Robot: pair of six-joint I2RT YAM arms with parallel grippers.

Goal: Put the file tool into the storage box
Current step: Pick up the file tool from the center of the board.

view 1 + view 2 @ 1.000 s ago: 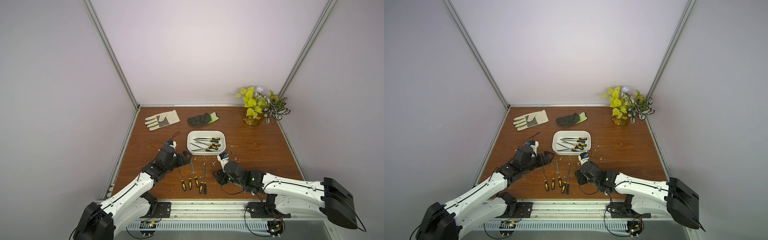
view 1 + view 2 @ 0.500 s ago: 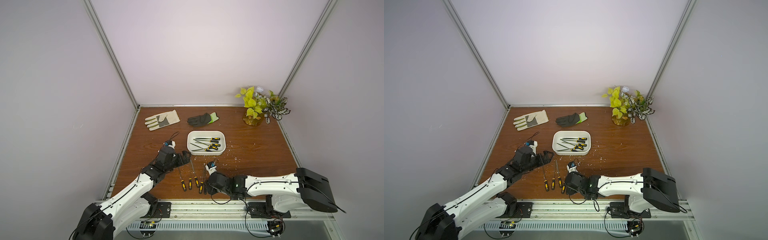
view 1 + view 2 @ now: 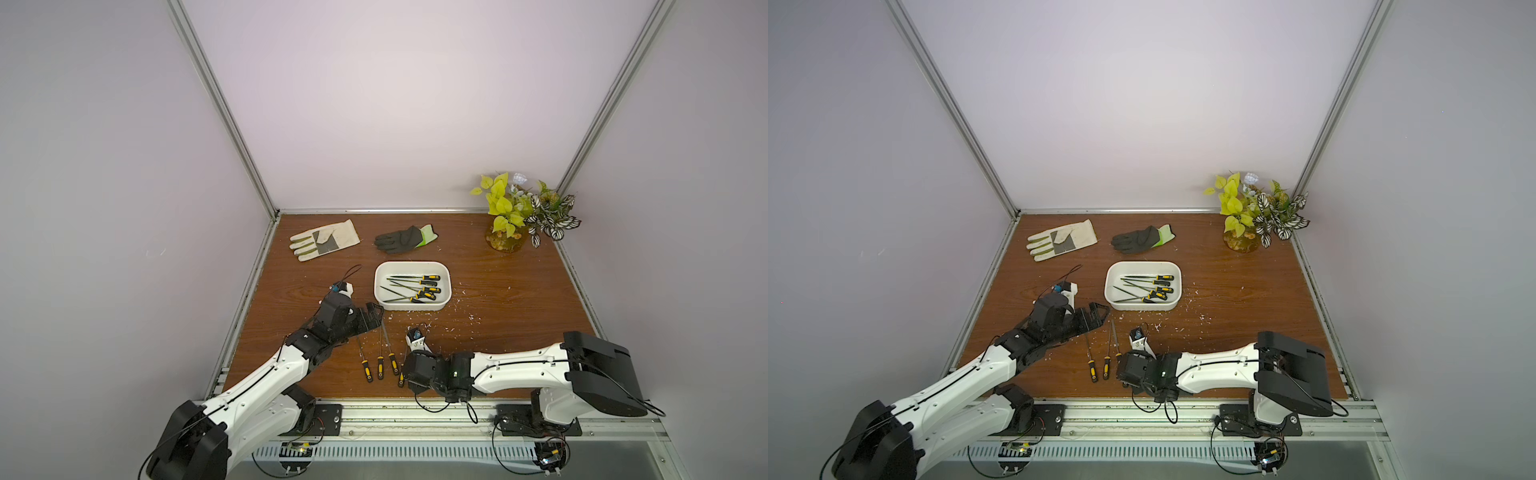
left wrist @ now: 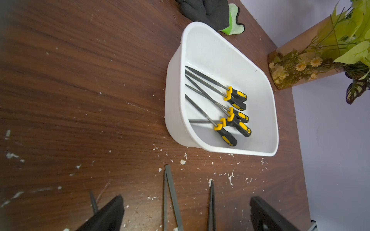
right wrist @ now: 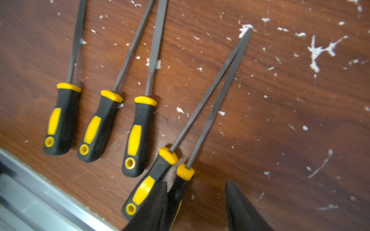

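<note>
Right wrist view looks down on the brown table [image 5: 300, 120], where five files with black and yellow handles lie near the front edge. Three files [image 5: 100, 128] lie side by side, and two more lie next to them with their thin tips meeting. The right gripper [image 5: 197, 208] is down low at the last file [image 5: 218, 102] of that pair. Its black fingers [image 5: 240, 210] stand about half apart, with the handle in the gap. One finger sits right against the handle and the other finger is off it, so the file is not squeezed and lies flat on the wood. In both top views the storage box [image 3: 411, 305] [image 3: 1142, 305] sits in the middle of the table, farther back and well apart from this file. Several files in the box [image 4: 210, 90] lie with their handles toward the plant side. The left gripper [image 4: 187, 200] hangs near the front corner of the box, jaws wide apart and holding nothing, with only file tips on the table under it. At the back lie a white glove [image 3: 324, 245] and a black glove [image 3: 401, 240], and a plant [image 3: 519, 212] stands in the far corner. Little white crumbs [image 5: 320, 50] are scattered on the wood.
</note>
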